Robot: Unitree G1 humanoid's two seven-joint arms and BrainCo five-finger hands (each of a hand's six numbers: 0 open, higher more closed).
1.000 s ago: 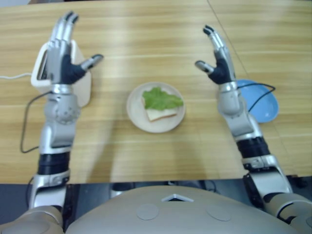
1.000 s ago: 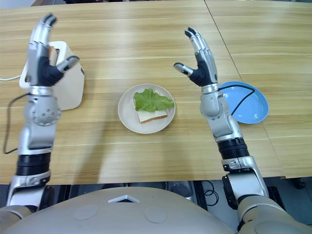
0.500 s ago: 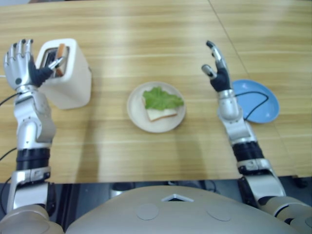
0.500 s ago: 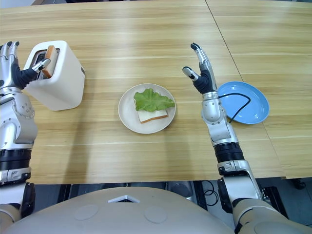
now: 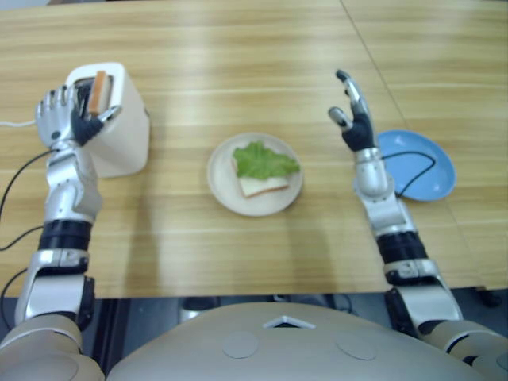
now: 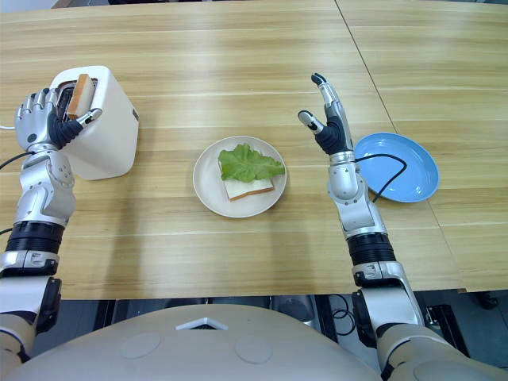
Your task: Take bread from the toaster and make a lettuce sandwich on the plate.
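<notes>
Toaster (image 6: pixel 99 131), white and boxy, stands at the left of the wooden table (image 6: pixel 198 63). Its left side and part of its top are hidden behind the left hand (image 6: pixel 41 123). A slice of bread (image 6: pixel 78 86) stands upright in the slot, its upper end sticking out. How deep it goes cannot be seen. The left hand is close against the toaster, just beside that slice. It is open and grips nothing.

A blue plate (image 6: pixel 413 171) lies on the right, with a black cable (image 6: pixel 385 178) looping across it from the right arm. Near the table's middle, well apart from the toaster, sits a cream plate (image 6: pixel 208 194). It holds one bread slice (image 6: pixel 248 189), mostly covered by a lettuce leaf (image 6: pixel 248 164), with only its lower edge showing. The right hand (image 6: pixel 327 123) is raised between the two plates, spread and holding nothing.
</notes>
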